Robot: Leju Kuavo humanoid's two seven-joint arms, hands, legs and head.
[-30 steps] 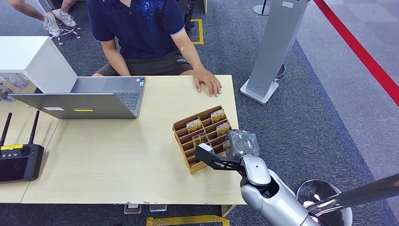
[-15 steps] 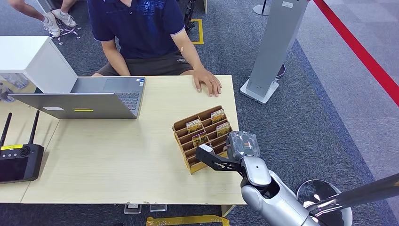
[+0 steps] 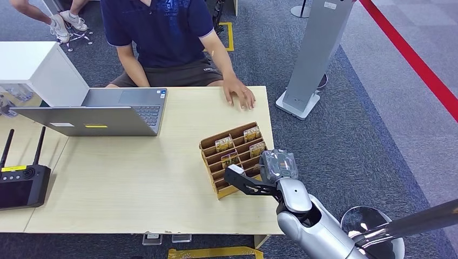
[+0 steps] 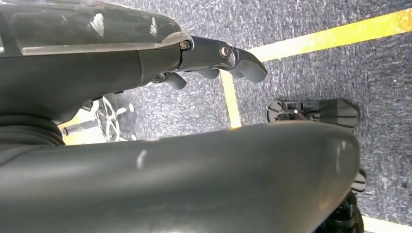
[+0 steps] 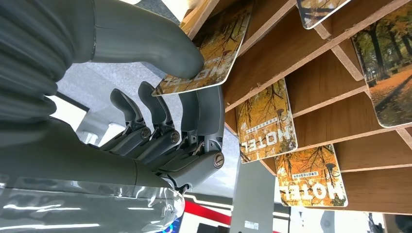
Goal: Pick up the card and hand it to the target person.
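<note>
A wooden card holder (image 3: 207, 147) stands on the table's right part, with several autumn-print hotel cards (image 3: 223, 143) in its slots. My right hand (image 3: 271, 166) is at the holder's near right corner. Close up, its thumb (image 5: 145, 41) and fingers (image 5: 204, 111) pinch one card (image 5: 209, 58), whose far end still sits in a slot. More cards (image 5: 266, 121) stand in neighbouring slots. The person in a dark blue shirt (image 3: 162, 27) sits across the table, one hand (image 3: 239, 95) flat on the far edge. My left hand (image 4: 214, 58) hangs over the carpet, holding nothing, fingers loosely extended.
An open laptop (image 3: 97, 110) sits at the far left of the table (image 3: 135, 183). A black device with two antennas (image 3: 19, 183) lies at the left edge. A white box (image 3: 32, 67) stands behind the laptop. A grey floor stand (image 3: 313, 59) rises right of the table.
The person has shifted slightly in the seat. My right hand stays at the holder with almost no movement.
</note>
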